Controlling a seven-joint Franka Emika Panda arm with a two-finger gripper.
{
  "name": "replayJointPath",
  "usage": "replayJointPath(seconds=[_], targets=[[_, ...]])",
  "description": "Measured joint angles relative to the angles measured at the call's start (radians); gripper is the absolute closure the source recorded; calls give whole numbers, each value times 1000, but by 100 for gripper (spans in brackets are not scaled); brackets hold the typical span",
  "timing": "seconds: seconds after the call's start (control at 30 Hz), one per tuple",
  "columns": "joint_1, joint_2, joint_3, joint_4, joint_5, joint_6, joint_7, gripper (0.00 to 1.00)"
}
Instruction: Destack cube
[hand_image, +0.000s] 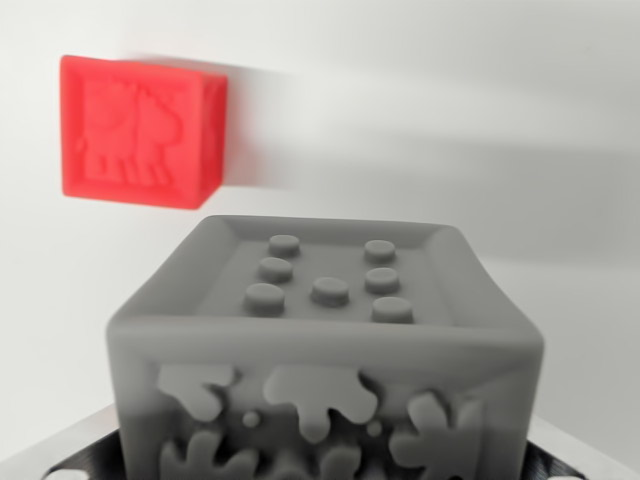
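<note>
A grey cube fills the lower middle of the wrist view, very close to the camera. Its top face has a sunken panel with several round studs, and its near face carries raised blob shapes. My gripper is shut on this grey cube; only slivers of its fingers show at the bottom corners, pressed against the cube's sides. A red cube with an embossed animal figure rests on the white surface further off, at the upper left. The two cubes are apart.
The white surface stretches behind and to the right of both cubes, with soft shadows across it.
</note>
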Motion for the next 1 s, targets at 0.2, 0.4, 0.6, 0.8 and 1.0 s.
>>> replayJointPath(seconds=[0.2,0.4,0.6,0.8,1.0], targets=[[-13,-3,-7,-12,2,9,-31,100],[-28,-4,-15,-22,3,18,-63,100],[-44,-4,-23,-34,5,29,-98,100],[-58,-5,-31,-43,8,38,-130,100],[-72,-5,-39,-51,9,46,-163,100]])
